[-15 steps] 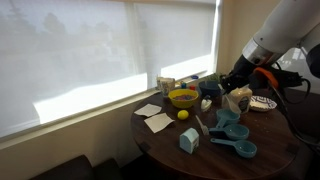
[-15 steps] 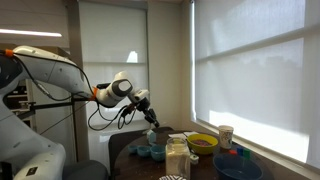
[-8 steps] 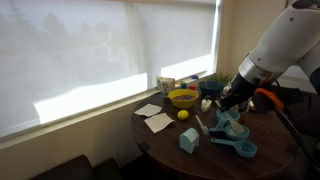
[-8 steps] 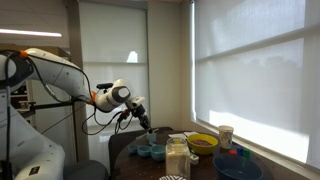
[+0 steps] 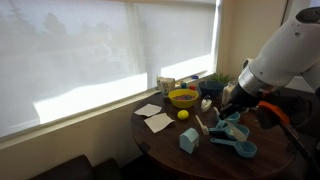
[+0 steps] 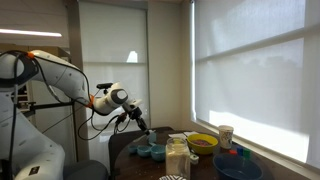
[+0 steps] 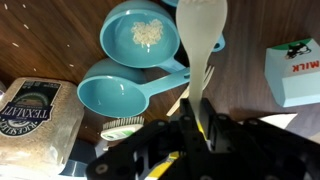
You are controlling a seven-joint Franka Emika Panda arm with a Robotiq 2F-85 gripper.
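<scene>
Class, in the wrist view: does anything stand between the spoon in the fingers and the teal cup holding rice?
Nothing visible does. The gripper holds the spoon, whose tip is right by the rice cup rim; the rice jar and milk carton lie off to either side.

Smooth cream plastic spoon (image 7: 203,30), glossy teal plastic measuring cups (image 7: 115,95), dark grained wooden table (image 7: 45,35), matt paper milk carton (image 7: 293,72)

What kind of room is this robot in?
Probably a dining nook, set up for kitchen work: a round wooden table beside big shaded windows, with blue measuring cups, a yellow bowl and a milk carton on it. The pincer holds a white spoon.
</scene>
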